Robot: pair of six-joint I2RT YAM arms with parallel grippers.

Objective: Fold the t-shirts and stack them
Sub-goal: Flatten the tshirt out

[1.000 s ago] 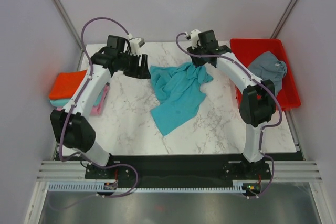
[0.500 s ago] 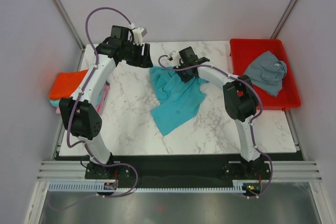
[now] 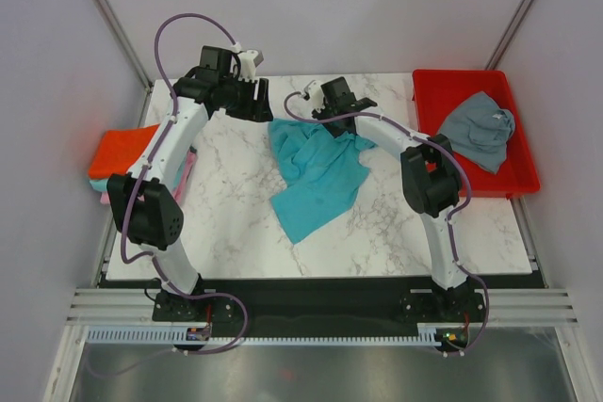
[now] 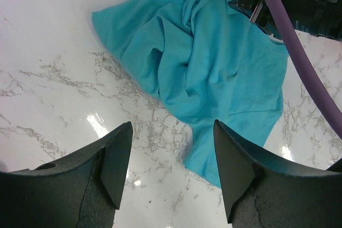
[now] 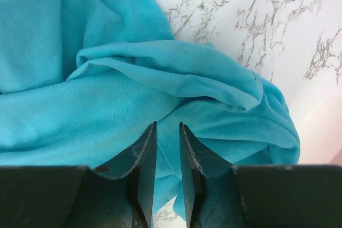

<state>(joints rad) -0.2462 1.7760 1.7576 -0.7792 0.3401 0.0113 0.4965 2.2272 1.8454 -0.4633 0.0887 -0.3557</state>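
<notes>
Turquoise t-shirt (image 3: 320, 176) crumpled; left end effector (image 4: 171, 132) wide; right end effector (image 5: 168, 127) narrow, grip unclear.

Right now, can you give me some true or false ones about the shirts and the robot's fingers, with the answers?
The turquoise t-shirt lies crumpled on the table. True.
The grey t-shirt is in the red tray. True.
The left fingers are pinching the turquoise t-shirt. False: they stand open, holding nothing.
The orange-red t-shirt is in the tray. False: it lies at the table's left side.
The right fingers are far from any shirt. False: they are down on the turquoise t-shirt.
</notes>
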